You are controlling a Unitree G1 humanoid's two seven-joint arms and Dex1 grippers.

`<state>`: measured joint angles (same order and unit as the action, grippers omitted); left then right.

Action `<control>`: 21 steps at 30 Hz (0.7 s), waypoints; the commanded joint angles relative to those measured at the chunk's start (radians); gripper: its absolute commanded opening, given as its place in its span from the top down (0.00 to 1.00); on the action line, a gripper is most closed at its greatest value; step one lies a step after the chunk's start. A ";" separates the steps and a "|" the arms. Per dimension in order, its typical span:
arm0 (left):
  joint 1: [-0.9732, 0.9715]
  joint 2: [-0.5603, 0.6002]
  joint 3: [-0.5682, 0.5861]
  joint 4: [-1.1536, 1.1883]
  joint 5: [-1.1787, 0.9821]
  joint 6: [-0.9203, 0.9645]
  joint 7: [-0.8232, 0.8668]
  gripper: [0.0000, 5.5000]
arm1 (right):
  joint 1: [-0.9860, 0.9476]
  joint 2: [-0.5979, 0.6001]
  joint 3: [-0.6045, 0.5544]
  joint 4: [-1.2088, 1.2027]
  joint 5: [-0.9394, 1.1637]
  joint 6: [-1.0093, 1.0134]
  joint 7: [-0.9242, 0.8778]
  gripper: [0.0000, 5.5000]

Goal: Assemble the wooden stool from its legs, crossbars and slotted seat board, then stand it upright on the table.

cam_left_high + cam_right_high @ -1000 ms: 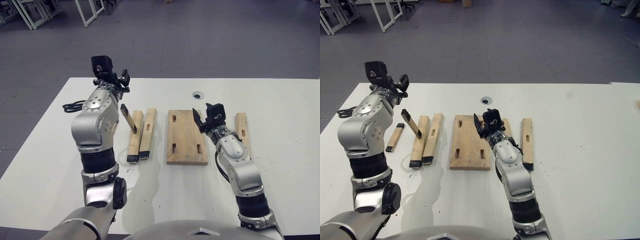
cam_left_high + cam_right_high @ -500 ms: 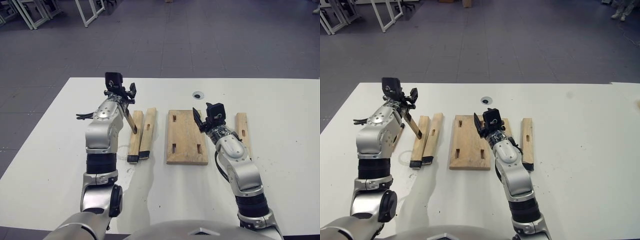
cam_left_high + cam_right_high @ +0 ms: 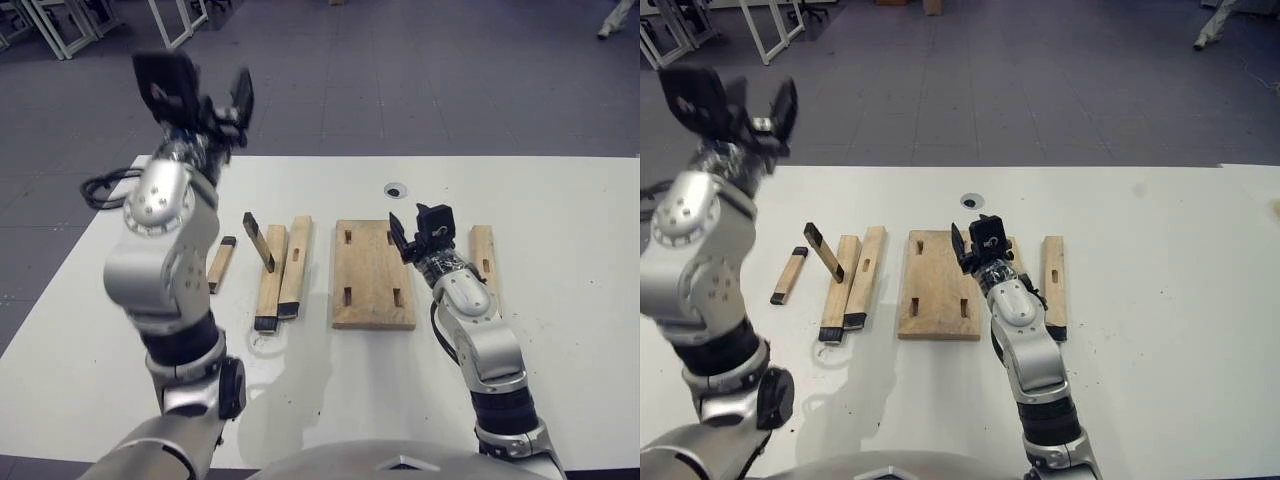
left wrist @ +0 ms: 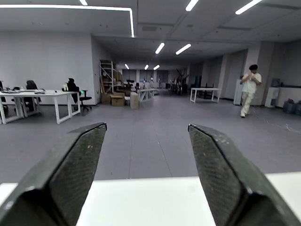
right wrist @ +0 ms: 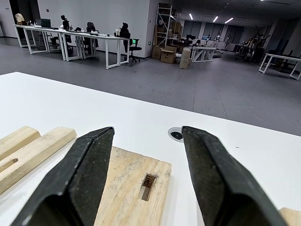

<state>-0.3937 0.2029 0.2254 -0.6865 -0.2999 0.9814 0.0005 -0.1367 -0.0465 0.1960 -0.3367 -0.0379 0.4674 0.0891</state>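
Observation:
The slotted seat board [image 3: 373,273] lies flat in the middle of the white table [image 3: 560,200]. Left of it two legs [image 3: 270,278] [image 3: 296,262] lie side by side. A dark-tipped crossbar [image 3: 258,241] stands tilted on the left one. A short crossbar [image 3: 221,264] lies further left. Another leg [image 3: 485,262] lies right of the board. My left gripper [image 3: 205,88] is raised high above the table's far left edge, open and empty; its fingers [image 4: 70,174] frame the room. My right gripper [image 3: 420,225] hovers open over the board's right side, above a slot [image 5: 148,181].
A round cable hole [image 3: 397,188] sits in the table beyond the board. A black cable [image 3: 100,185] hangs by the far left edge. Bare table lies in front of the parts and to the right of the right leg.
My left arm has lifted up and away from the tilted crossbar, which stays leaning on the leg. The right arm has barely moved.

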 commanded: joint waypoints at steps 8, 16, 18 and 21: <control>0.910 0.020 -0.081 -0.313 -0.053 0.070 -0.077 0.19 | 0.078 -0.043 -0.021 -0.046 -0.004 0.018 0.018 0.52; 0.933 0.078 -0.199 -0.055 0.037 -0.036 -0.110 0.19 | 0.049 -0.044 -0.016 -0.048 -0.001 0.037 0.033 0.52; 0.901 0.052 -0.229 0.057 0.064 -0.100 -0.099 0.19 | 0.046 -0.041 -0.014 -0.051 -0.001 0.044 0.034 0.52; 0.829 0.004 -0.224 0.193 0.089 -0.143 -0.065 0.19 | 0.038 -0.041 -0.011 -0.056 0.002 0.056 0.040 0.52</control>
<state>0.4449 0.2387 0.0062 -0.6089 -0.2194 0.7976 -0.0913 -0.0714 -0.0881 0.1812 -0.3827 -0.0373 0.4996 0.1207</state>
